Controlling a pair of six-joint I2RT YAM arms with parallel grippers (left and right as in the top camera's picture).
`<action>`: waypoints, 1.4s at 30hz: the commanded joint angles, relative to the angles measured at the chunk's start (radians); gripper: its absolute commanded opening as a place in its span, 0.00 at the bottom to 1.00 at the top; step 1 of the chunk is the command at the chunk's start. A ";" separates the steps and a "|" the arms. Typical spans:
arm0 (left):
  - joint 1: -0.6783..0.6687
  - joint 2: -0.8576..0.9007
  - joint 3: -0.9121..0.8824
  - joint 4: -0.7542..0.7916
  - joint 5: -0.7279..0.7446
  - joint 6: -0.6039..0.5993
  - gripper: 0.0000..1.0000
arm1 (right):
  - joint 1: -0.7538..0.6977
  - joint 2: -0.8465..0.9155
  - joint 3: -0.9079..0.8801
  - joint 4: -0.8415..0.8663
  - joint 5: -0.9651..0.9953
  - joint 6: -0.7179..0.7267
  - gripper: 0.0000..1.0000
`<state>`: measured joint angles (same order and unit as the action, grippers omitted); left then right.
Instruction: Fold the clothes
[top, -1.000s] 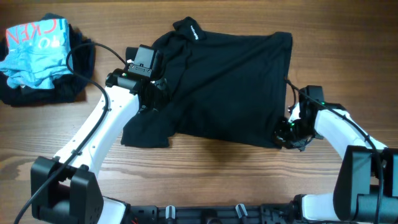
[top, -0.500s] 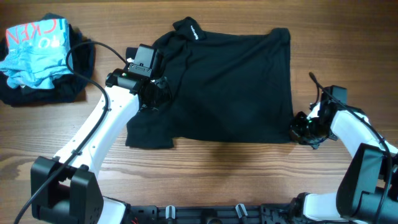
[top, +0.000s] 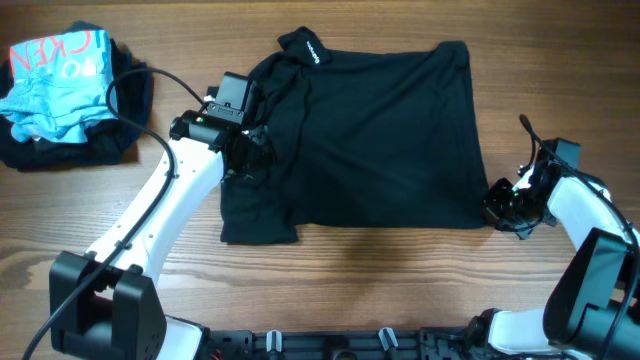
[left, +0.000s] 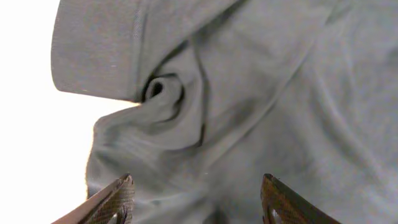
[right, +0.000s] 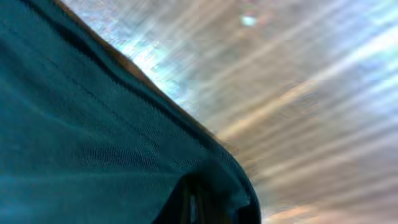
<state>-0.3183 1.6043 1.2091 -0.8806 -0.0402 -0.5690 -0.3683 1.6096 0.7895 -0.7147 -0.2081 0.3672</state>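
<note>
Black T-shirt (top: 380, 140) lay spread across the middle of the wooden worktop (top: 400, 290), mostly flat, thin fabric with shallow creases. Collar (top: 300, 45) sat at the far left corner with small white lettering (top: 313, 52) on it. One short sleeve (top: 258, 215) stuck out at the near left, lying flat. The right edge ran fairly straight down to the near right corner.

Left hand (top: 248, 160) sat over the shirt's left side near the shoulder, fingers (left: 118, 198) standing wide apart with nothing between them. Its wrist view showed the cloth below bunched into a swirl-shaped fold (left: 165, 99), washed out to grey there.

Right hand (top: 503, 203) was at the shirt's near right corner, clamped tight on the hem; its wrist view showed the dark fabric (right: 93, 143) running right into the pinch.

A light-blue garment (top: 55, 75) with red lettering lay on a dark pile (top: 125, 140) at the far left, well apart from the shirt.
</note>
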 joint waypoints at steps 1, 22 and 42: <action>0.007 -0.011 0.006 -0.032 0.001 0.015 0.65 | -0.010 0.021 0.112 -0.058 0.024 -0.068 0.17; -0.077 -0.011 -0.160 -0.221 0.074 -0.183 0.04 | 0.150 0.018 0.302 -0.130 -0.111 -0.180 0.72; -0.106 -0.011 -0.474 0.028 0.140 -0.307 0.04 | 0.153 0.018 0.302 -0.104 -0.120 -0.184 0.72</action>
<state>-0.4191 1.5921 0.7822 -0.8406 0.0357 -0.8375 -0.2184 1.6215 1.0760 -0.8246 -0.3073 0.2028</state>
